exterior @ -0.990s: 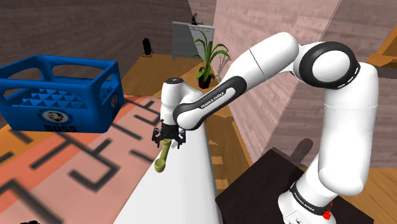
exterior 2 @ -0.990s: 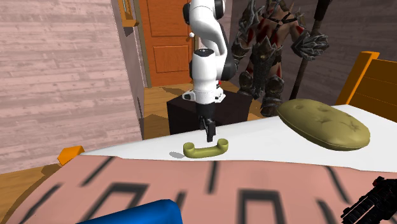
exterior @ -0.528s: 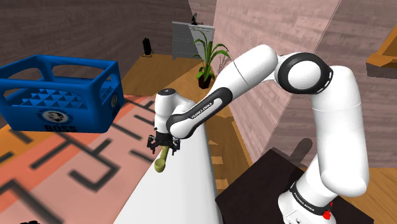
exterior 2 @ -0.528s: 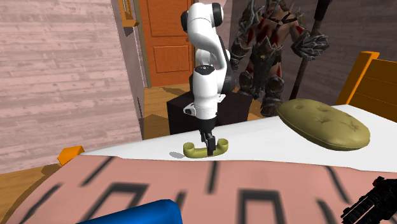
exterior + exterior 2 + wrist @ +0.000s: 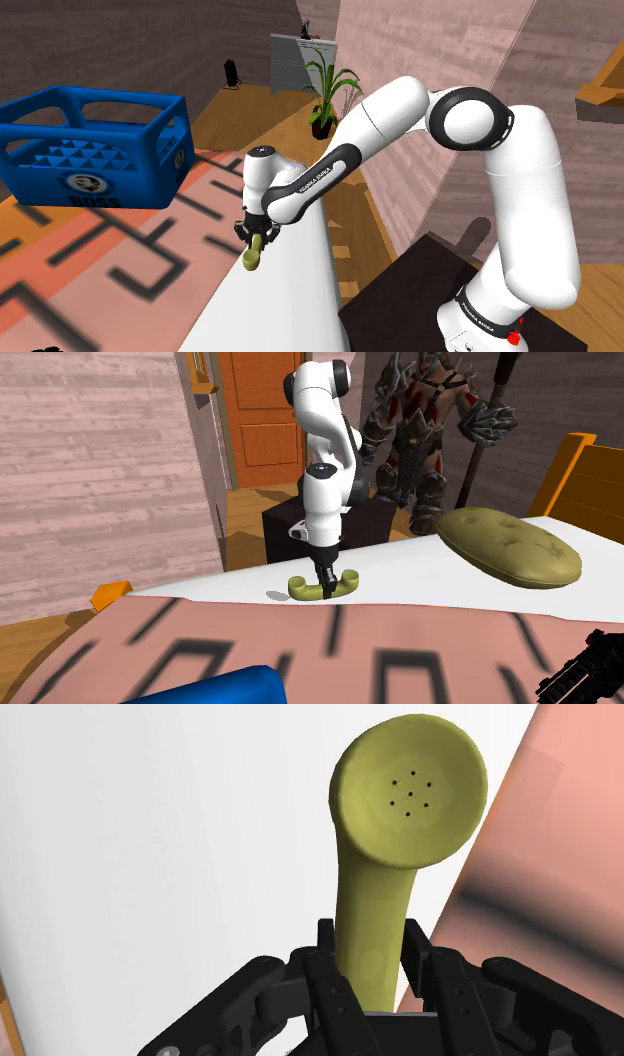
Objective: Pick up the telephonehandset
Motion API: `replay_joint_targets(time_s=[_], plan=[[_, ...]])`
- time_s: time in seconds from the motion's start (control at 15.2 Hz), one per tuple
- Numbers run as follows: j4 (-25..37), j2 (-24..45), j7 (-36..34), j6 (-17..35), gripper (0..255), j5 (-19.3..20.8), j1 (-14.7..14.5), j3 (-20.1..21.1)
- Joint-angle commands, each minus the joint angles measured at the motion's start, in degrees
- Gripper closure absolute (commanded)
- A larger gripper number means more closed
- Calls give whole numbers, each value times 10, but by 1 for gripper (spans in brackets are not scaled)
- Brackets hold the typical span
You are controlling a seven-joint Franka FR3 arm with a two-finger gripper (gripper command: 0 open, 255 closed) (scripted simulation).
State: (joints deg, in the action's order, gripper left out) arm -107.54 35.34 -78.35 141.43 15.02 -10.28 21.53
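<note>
Grasp stage. The olive telephone handset (image 5: 400, 794) lies flat on the white surface (image 5: 420, 567), near its edge and beside the pink patterned cover (image 5: 120, 260). The gripper (image 5: 370, 939) stands upright over the handle's middle, and its fingers (image 5: 322, 954) press the shaft from both sides with no gap showing, so they appear clamped on it. Neither end is raised off the sheet. The next move, as judged, calls for a straight lift, slow enough that the long, end-heavy handset does not pivot in the pinch.
</note>
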Motion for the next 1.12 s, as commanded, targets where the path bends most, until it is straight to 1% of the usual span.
replay_joint_targets(time_s=[0.0, 0.4, 1.06], plan=[[0, 0, 0, 0, 255, 0, 0, 0], [0, 0, 0, 0, 255, 0, 0, 0], [-1, -55, 14, -52, 255, -26, 16, 21]])
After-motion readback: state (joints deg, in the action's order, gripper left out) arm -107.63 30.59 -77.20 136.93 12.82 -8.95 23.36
